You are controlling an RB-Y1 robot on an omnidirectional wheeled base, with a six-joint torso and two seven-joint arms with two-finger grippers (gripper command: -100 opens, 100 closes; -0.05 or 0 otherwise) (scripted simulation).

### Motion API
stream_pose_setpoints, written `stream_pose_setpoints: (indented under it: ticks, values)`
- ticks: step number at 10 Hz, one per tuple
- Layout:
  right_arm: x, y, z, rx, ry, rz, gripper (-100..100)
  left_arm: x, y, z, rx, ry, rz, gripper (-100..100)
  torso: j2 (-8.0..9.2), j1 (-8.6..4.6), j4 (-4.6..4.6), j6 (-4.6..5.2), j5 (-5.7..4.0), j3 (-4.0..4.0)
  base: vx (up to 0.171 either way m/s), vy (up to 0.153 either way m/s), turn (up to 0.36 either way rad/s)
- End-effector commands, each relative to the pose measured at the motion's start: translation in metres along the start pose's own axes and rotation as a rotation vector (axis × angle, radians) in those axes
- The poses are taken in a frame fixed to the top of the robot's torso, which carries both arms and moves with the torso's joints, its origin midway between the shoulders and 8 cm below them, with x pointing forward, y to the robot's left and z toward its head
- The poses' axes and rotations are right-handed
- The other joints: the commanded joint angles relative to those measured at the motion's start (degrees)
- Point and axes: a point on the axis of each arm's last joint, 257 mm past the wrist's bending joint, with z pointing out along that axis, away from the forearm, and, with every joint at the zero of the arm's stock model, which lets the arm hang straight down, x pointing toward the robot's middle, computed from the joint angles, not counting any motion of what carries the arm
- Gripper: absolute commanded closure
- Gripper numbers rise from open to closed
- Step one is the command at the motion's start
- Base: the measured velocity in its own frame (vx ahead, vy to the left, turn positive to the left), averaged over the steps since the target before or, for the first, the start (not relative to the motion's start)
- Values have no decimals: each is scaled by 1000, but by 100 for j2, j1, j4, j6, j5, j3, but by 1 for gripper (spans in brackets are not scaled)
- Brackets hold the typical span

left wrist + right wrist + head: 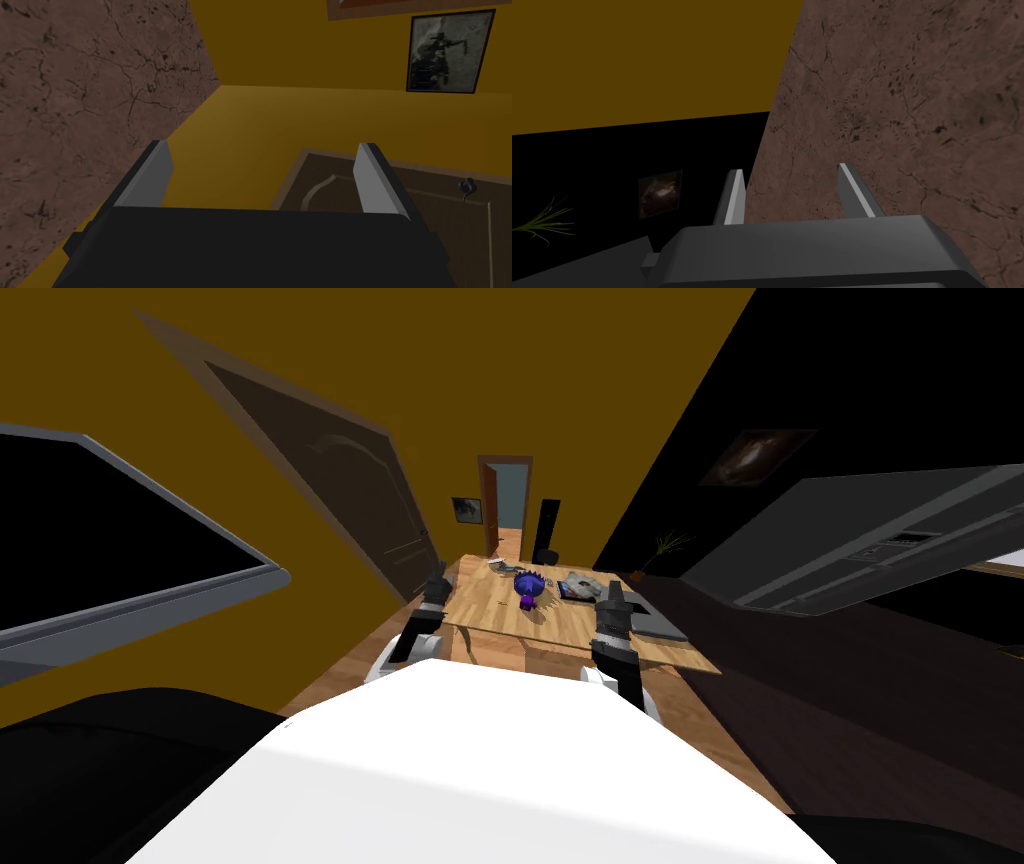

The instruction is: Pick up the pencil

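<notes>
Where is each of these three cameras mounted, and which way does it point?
Head view: on the head, looking steeply down and forward at a wooden table; left gripper and right gripper show at its left and right.
Left wrist view: on the left hand, aimed upward at a wall with a brown door; its open fingers show.
Right wrist view: on the right hand, aimed upward at wall and ceiling; its open fingers show.
Shared: the head and left wrist views both show that door.

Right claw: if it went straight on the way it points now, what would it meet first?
Probably the brown cracked surface: it lies dead ahead between the fingers of the open right claw. Distance unclear.
</notes>
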Motion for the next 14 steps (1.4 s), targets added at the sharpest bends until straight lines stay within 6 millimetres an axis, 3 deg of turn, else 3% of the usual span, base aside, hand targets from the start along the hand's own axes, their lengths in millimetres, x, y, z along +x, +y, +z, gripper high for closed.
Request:
stream_pose_setpoints:
  ticks: [1, 4, 5, 9, 10, 11, 12, 13, 14]
  values:
    - [0, 0, 0, 0, 0, 0, 0, 0, 6, 2, -23, 7, -10, -100, 0, 0, 0, 0, 0, 0, -6, 52, -93]
    - [0, 0, 0, 0, 0, 0, 0, -12, 52, 7, -150, 33, -61, -100, -2, -5, 0, 1, -1, -1, -15, 48, -283]
    - [0, 0, 0, 0, 0, 0, 0, -12, 53, 7, -153, 30, -74, -100, 0, -1, 0, -1, 0, 0, -14, 46, -120]
    - [0, 0, 0, 0, 0, 0, 0, -29, 114, 3, -325, 40, -143, -100, -5, -5, -1, -5, 0, -3, -9, 45, -282]
    - [0, 0, 0, 0, 0, 0, 0, -29, 116, 2, -334, 36, -162, -100, -7, -8, -2, 0, -1, -4, -3, 32, -139]
    - [0, 0, 0, 0, 0, 0, 0, -36, 138, -3, -397, 36, -177, -100, -9, -10, -2, -6, -2, -5, -4, 36, -257]
    - [0, 0, 0, 0, 0, 0, 0, -36, 140, -3, -404, 32, -196, -100, -11, -9, -2, 0, -2, -6, -7, 37, -196]
    - [0, 0, 0, 0, 0, 0, 0, -44, 164, -10, -478, 28, -213, -100, -10, -9, -2, -6, -1, -6, -12, 37, -350]
    - [0, 0, 0, 0, 0, 0, 0, -43, 164, -10, -478, 24, -232, -100, -7, -10, -2, -1, -1, -4, -14, 37, -159]
